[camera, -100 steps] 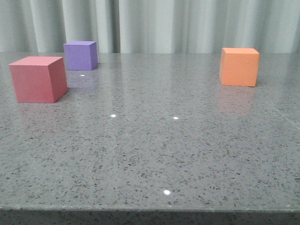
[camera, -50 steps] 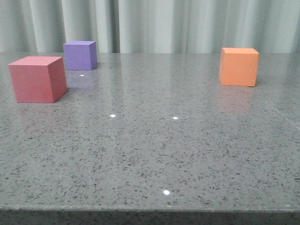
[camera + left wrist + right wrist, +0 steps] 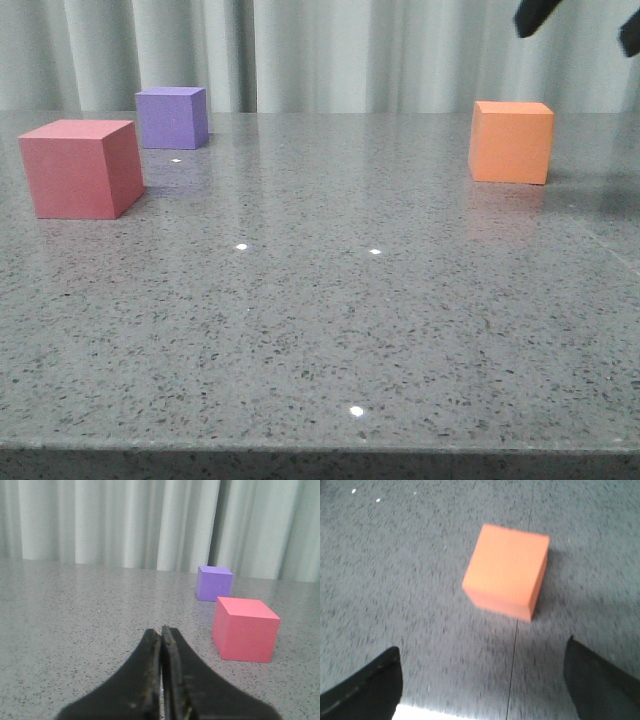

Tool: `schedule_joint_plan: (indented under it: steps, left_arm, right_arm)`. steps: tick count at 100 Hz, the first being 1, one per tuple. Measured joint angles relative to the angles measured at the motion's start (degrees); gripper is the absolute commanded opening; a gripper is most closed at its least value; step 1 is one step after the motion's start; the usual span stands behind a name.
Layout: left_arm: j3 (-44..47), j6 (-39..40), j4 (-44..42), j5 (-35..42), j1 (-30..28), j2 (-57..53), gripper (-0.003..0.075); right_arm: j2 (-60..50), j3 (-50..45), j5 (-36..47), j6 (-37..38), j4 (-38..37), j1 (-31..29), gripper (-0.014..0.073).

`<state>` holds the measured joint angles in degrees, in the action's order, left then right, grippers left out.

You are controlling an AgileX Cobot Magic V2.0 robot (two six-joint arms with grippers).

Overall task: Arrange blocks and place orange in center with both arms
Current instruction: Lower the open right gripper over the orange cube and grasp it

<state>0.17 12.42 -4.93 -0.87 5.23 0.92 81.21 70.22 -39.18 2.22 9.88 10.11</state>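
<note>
the right tool (image 3: 482, 680) is being held wide above the orange cube (image 3: 507, 570); the left tool (image 3: 161, 680) is being kept closed. the cube could be knocked askew by an off-centre descent.

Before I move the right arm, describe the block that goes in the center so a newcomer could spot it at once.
On the grey speckled table, look to the right side, toward the curtain. The orange cube stands there alone, below the open right claw. It is the only orange block; the pinkish-red cube and purple cube sit together at the far left.
</note>
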Motion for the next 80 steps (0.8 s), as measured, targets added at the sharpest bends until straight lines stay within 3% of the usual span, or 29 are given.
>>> schedule_joint_plan:
  steps: [36,80]
  left_arm:
    - [0.0,0.0,0.0,0.0,0.0,0.0,-0.002]
    - [0.0,0.0,0.0,0.0,0.0,0.0,-0.002]
  right_arm:
    - [14.1,13.29,0.0,1.25,-2.57,0.09,0.0643]
    - [19.99,14.43,-0.1,3.43,-4.97,0.09,0.0643]
